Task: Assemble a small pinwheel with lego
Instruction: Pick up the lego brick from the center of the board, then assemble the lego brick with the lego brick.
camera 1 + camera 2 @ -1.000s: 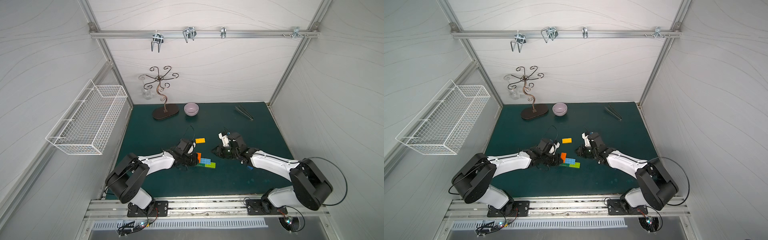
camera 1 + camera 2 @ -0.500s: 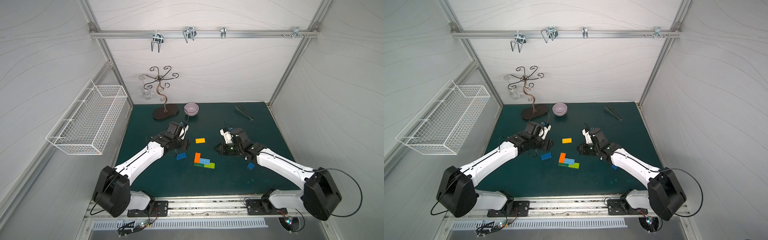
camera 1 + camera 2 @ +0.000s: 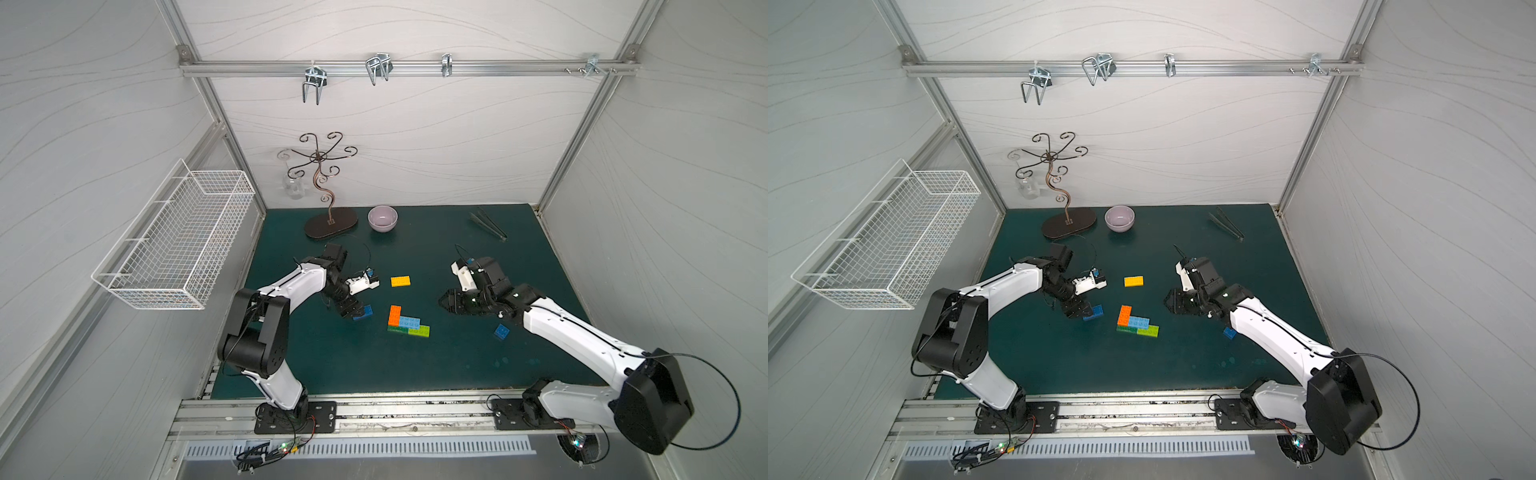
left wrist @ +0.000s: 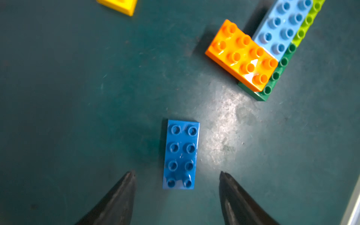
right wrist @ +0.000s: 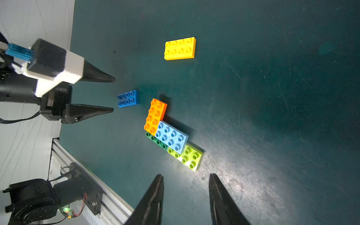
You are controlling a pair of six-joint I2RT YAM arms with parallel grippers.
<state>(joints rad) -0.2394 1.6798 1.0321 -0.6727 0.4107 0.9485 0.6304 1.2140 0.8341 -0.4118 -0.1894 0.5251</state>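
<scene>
Brick in dark blue (image 4: 181, 153) lies, untouched, partly within the open left pincer (image 4: 177, 172); right pincer (image 5: 186, 175) open too.

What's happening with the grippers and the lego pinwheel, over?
Left gripper open, tips either side of dark blue brick, not touching. Right gripper open, empty. Pinwheel part built; yellow brick and small blue square brick loose. Nothing blocking.
</scene>
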